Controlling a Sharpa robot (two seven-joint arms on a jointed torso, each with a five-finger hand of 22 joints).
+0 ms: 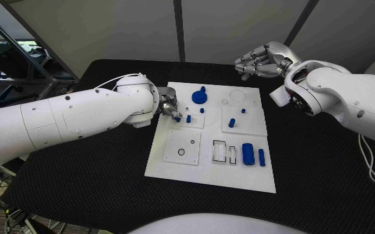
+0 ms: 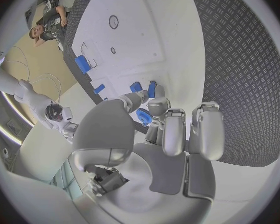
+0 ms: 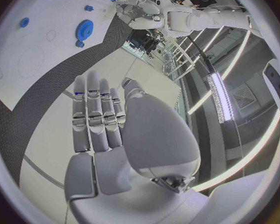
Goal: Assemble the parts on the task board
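Black table (image 1: 312,163), white task board (image 1: 207,174), left robot hand (image 1: 169,109) pinching blue part (image 1: 177,118)

Right hand (image 3: 105,129) beyond task board (image 3: 40,45)

task board (image 1: 205,177) mid table (image 1: 94,190) | gear (image 1: 200,97) far end | two cyls (image 1: 249,154) near-right

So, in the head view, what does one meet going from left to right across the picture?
Left hand at the board's left edge → blue gear → small blue peg → large blue cylinder on the task board → right hand, raised above the table.
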